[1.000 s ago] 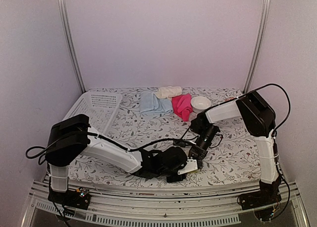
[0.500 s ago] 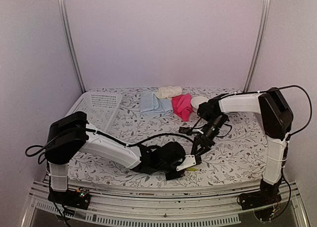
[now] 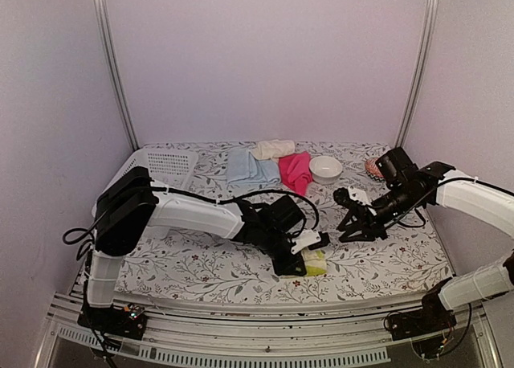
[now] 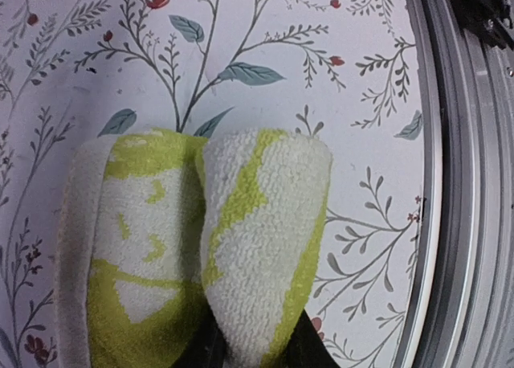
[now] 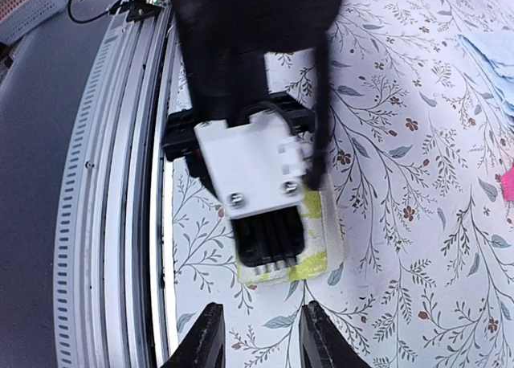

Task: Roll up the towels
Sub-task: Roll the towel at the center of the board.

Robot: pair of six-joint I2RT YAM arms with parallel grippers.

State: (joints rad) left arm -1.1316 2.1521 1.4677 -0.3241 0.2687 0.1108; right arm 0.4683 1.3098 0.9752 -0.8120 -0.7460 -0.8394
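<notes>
Your left gripper (image 3: 307, 258) is down at the near middle of the floral-print table covering (image 3: 393, 259). Its fingers are clamped on the small yellow-green terry towel with white pattern (image 3: 315, 263). In the left wrist view that towel (image 4: 201, 239) lies bunched in two rounded lobes side by side. The right lobe is pinched between the dark fingers (image 4: 299, 350) at the bottom edge of the view. The towel rests on the covering, close to the metal rail (image 4: 458, 183) at the table's near edge.

Your right gripper (image 3: 345, 230) hangs above the covering, to the right of the left gripper and apart from it. Its fingers (image 5: 206, 336) stand apart with nothing between them. Its wrist camera looks down on the left gripper (image 5: 269, 251), and the yellow-green terry towel (image 5: 320, 243) shows under that gripper.

Three more towels lie at the back middle:
- A light blue cloth towel (image 3: 247, 169) lies flat.
- A cream cloth towel (image 3: 273, 149) sits just behind it, touching it, and looks rolled.
- A crumpled hot pink cloth towel (image 3: 295, 172) lies just right of the blue one.

A white round bowl (image 3: 326, 176) sits beside the pink towel. A white perforated plastic basket (image 3: 152, 171) is at the back left.
</notes>
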